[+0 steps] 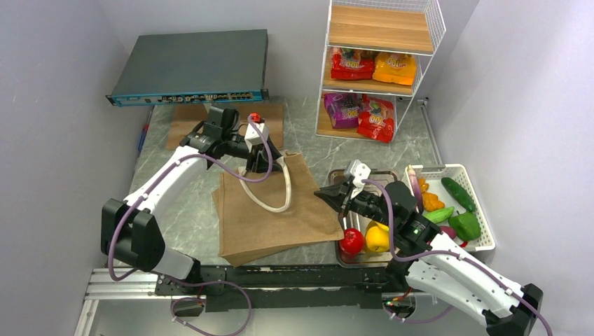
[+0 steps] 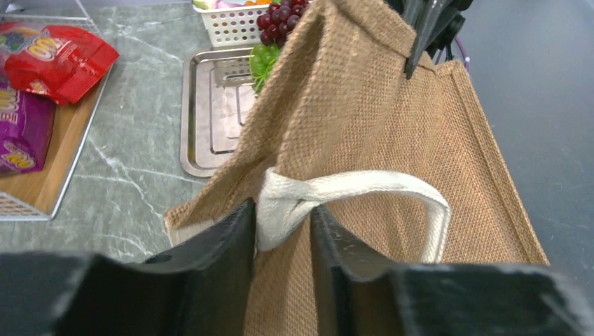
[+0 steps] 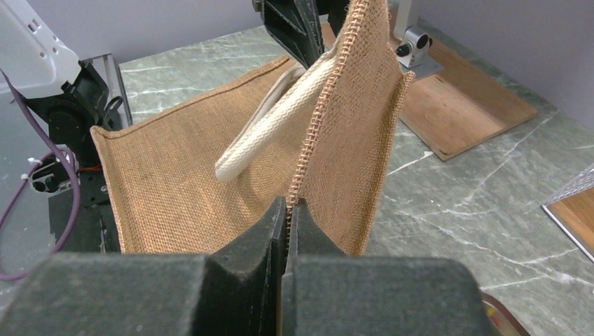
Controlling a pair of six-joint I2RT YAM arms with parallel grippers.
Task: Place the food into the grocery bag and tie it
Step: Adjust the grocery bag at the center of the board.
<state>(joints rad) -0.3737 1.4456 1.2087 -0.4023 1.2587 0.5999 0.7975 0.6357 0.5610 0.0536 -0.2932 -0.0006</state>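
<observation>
1. Left gripper (image 2: 282, 213): the left wrist view shows its black fingers narrowed onto the flat cream-white webbing handle (image 2: 364, 183), with the strap bunched between them. The overhead view shows only the arm reaching over the bag's far edge; the grip is not legible there.
2. Brown coarse-woven grocery bag (image 1: 280, 210): from overhead it reads as a flat brown sheet on the grey marbled table (image 1: 192, 231), between the arms. Both wrist views reveal an open, burlap-like weave, stitched edges and an upper edge lifted off the table.
3. Right gripper (image 3: 288, 206): the right wrist view shows its padded fingers pressed together on the bag's stitched edge, with the fabric rising upright from them.
4. Food, right of the bag: a glossy red apple (image 1: 352, 241) and a yellow fruit (image 1: 377, 238) lie in the rectangular steel tray (image 2: 210, 105). A green cucumber (image 1: 458, 194) lies in the white perforated plastic basket (image 1: 438, 169). Dark purple grapes (image 2: 280, 14) show clearly only in the left wrist view, beside the basket wall.
5. Glossy red snack packet (image 1: 352, 64) and orange snack packet (image 1: 394, 68): on the white wire shelf (image 1: 434, 28), at the far right.
</observation>
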